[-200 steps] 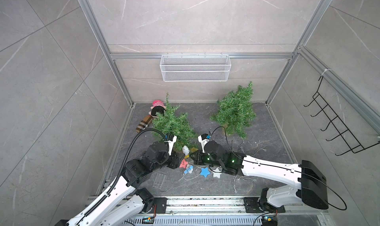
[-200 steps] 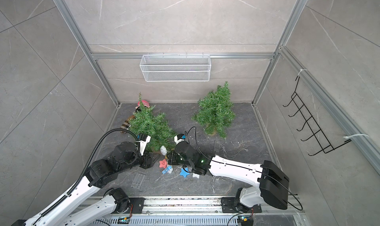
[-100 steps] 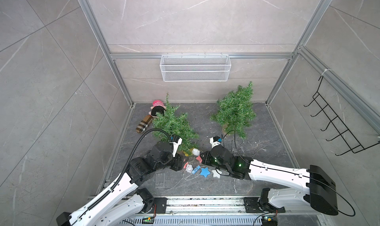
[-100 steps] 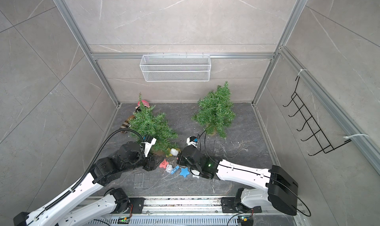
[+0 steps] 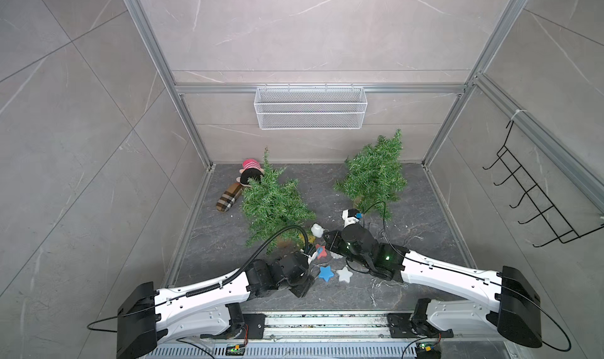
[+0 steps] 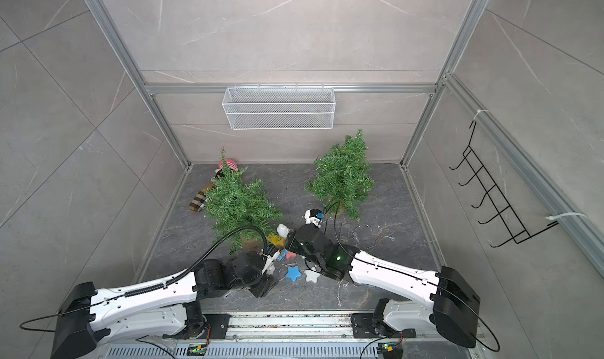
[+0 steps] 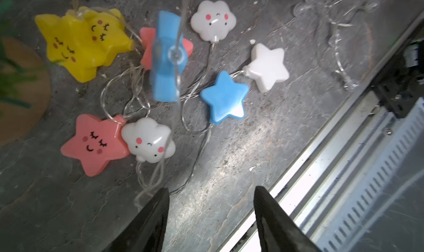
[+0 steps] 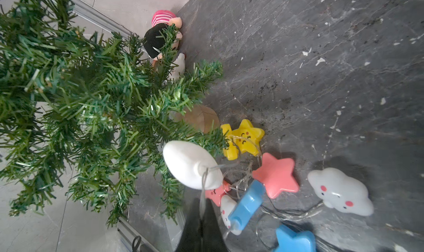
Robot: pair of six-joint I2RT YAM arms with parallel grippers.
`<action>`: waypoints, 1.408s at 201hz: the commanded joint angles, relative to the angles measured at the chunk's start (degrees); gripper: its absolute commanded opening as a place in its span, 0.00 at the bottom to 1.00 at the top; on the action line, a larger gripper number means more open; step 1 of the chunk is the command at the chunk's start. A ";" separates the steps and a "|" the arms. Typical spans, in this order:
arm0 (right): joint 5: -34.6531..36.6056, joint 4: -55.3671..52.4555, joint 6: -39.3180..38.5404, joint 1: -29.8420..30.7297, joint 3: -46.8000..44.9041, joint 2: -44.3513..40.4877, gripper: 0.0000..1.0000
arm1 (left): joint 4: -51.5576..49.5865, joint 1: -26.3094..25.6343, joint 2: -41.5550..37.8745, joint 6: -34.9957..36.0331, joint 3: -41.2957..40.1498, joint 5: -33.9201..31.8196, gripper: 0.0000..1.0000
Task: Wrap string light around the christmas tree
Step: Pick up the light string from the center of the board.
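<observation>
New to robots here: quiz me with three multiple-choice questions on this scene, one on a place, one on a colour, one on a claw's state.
1. The plush doll lies: A in a bucket; B behind the Christmas tree nearer the left arm; C hanging from its top.
2. The overlapping stars beside that tree's wooden base are: A green; B black; C yellow.
3. The right gripper is: A wide open; B gripping a branch; C shut on the wire of the string light.
Answers: B, it peeks past the branches; C, both show yellow; C, closed fingertips pinch the wire.
</observation>
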 commanded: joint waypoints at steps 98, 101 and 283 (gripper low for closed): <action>1.91 -1.25 -2.82 -0.47 2.24 -1.79 0.00 | -2.37 -0.03 3.84 -6.16 -1.23 -8.56 0.30; 1.91 -1.25 -2.82 -0.41 2.25 -1.79 0.00 | -2.48 -0.06 3.57 -6.09 -1.22 -8.54 0.28; -2.50 8.03 -8.04 8.90 10.64 1.33 0.00 | -42.42 0.04 -22.62 -5.07 24.95 -41.30 0.00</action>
